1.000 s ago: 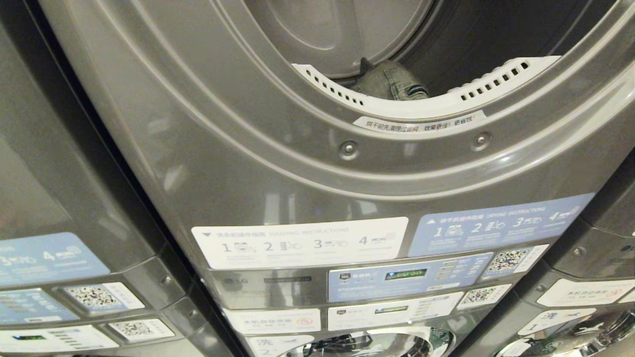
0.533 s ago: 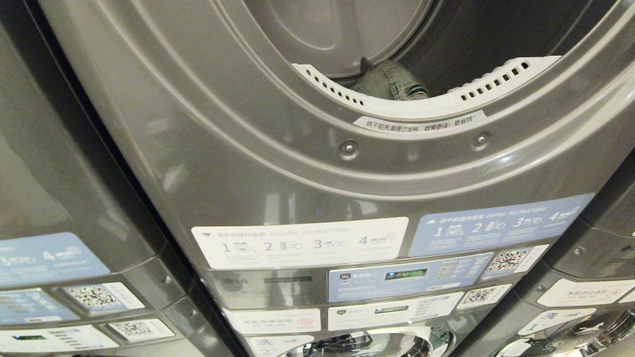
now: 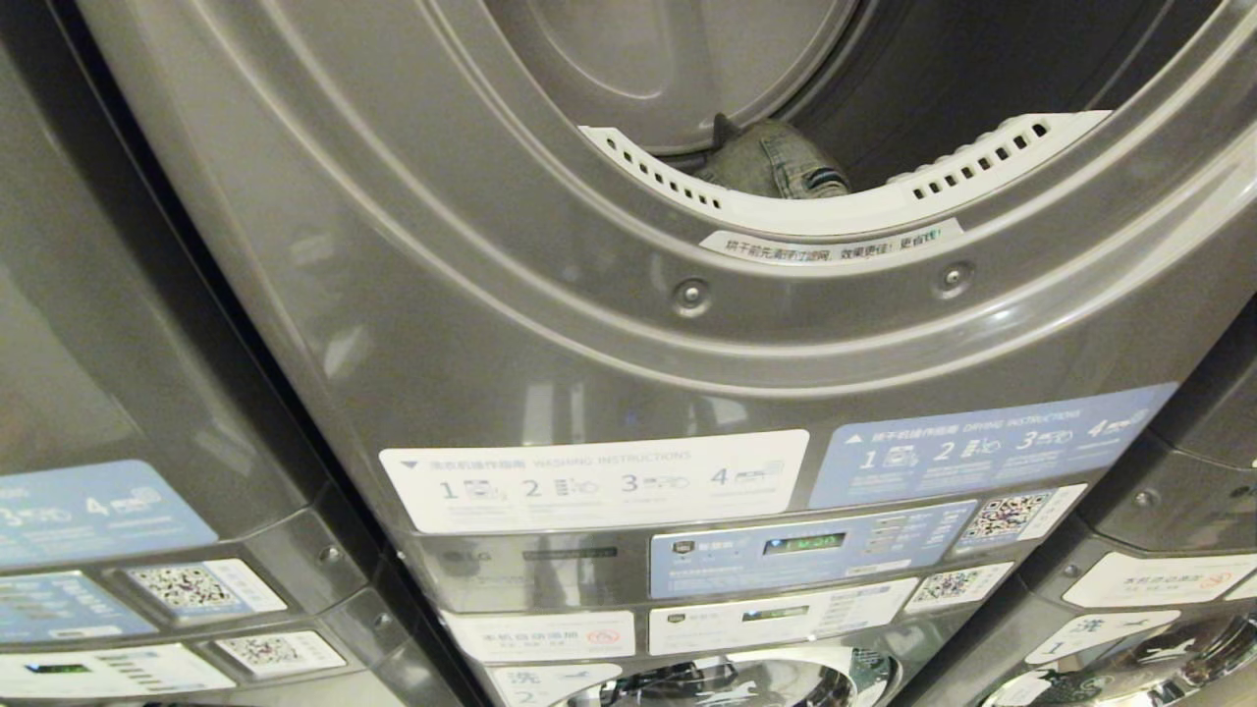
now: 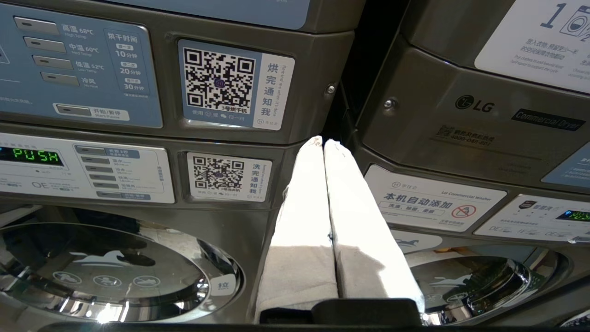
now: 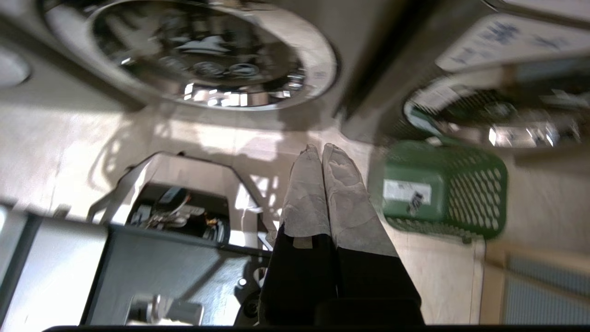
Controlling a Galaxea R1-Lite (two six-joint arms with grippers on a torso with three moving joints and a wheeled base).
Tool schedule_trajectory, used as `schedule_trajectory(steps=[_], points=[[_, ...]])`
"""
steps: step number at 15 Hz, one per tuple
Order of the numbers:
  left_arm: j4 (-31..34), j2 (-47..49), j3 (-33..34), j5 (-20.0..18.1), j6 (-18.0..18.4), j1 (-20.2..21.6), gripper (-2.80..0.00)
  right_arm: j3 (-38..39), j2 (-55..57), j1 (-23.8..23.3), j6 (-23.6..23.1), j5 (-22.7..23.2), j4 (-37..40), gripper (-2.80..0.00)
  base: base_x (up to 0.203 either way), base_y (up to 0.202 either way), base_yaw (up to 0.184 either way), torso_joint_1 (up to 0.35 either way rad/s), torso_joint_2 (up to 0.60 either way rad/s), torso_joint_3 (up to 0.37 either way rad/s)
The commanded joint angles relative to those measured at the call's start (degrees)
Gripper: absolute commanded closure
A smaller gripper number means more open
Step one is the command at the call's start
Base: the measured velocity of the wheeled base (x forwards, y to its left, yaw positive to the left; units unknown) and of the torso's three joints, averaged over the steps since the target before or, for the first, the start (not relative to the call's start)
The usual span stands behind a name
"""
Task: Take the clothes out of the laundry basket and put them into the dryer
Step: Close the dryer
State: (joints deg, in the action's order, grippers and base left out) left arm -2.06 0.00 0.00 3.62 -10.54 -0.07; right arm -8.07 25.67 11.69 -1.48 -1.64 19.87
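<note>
Cloth-wrapped and pressed together on nothing, your right pincer (image 5: 321,150) hangs above the pale floor (image 5: 438,276), just beside the green perforated plastic laundry basket (image 5: 442,193). Your left pincer (image 4: 322,143), likewise pressed together and empty, is parked in front of the grey machines' control panels (image 4: 83,74). Up in the open grey metal dryer drum (image 3: 943,69), one faded denim garment (image 3: 776,162) already lies behind the white slotted lint guard (image 3: 835,211). Whatever is left in the basket is in your view (its open side faces up). Expect soft, limp, fairly light fabric that sags and trails; spread the pincer first, then pinch a thick fold or seam near the middle of a bundle, so no loose end snags the basket holes.
</note>
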Motion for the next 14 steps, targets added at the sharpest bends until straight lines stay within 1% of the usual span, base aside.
schedule_trajectory(steps=[1, 2, 5, 7, 8, 10, 11, 12, 14], points=[[-0.05, 0.01, 1.76, 0.08, -0.09, -0.01, 0.00, 0.08, 1.09, -6.72, -0.07, 0.22, 0.25, 0.00, 0.000, 0.000, 0.000, 0.000, 0.00, 0.000], [-0.05, 0.00, 1.76, 0.08, -0.09, -0.01, 0.00, 0.11, -1.56, -7.82, -0.22, 0.29, 0.24, 0.00, 0.000, 0.000, 0.000, 0.000, 0.00, 0.000], [-0.05, 0.09, 1.76, 0.16, -0.18, 0.05, 0.00, 0.27, -15.67, -9.34, -0.71, 0.63, 0.09, 0.00, 0.000, 0.000, 0.000, 0.000, 0.00, 0.000], [-0.05, 0.05, 1.76, 0.02, -0.01, -0.01, 0.00, 0.83, -24.54, -10.27, -2.11, 2.42, -0.98, 0.00, 0.000, 0.000, 0.000, 0.000, 0.00, 0.000], [-0.07, 0.09, 1.76, -0.18, -0.01, -0.01, 0.00, 2.33, -26.08, -10.66, -3.19, 3.30, -4.64, 0.00, 0.000, 0.000, 0.000, 0.000, 0.00, 0.000], [0.04, 0.03, 1.76, 0.08, -0.18, -0.01, 0.00, 7.26, -25.82, -11.08, -6.29, 4.47, -18.40, 0.00, 0.000, 0.000, 0.000, 0.000, 0.00, 0.000], [0.04, 0.05, 1.76, -0.01, -0.13, 0.00, 0.00, 8.13, -25.72, -11.17, -7.16, 4.56, -20.84, 0.00, 0.000, 0.000, 0.000, 0.000, 0.00, 0.000], [-0.05, 0.03, 1.76, -0.01, -0.18, 0.02, 0.00, 8.51, -25.67, -11.25, -7.93, 4.62, -19.87, 0.00, 0.000, 0.000, 0.000, 0.000, 0.00, 0.000], [-0.03, 0.08, 1.76, 0.18, -1.00, -0.01, 0.00, 8.43, -25.66, -11.25, -7.23, 4.37, -19.88, 0.00, 0.000, 0.000, 0.000, 0.000, 0.00, 0.000]])
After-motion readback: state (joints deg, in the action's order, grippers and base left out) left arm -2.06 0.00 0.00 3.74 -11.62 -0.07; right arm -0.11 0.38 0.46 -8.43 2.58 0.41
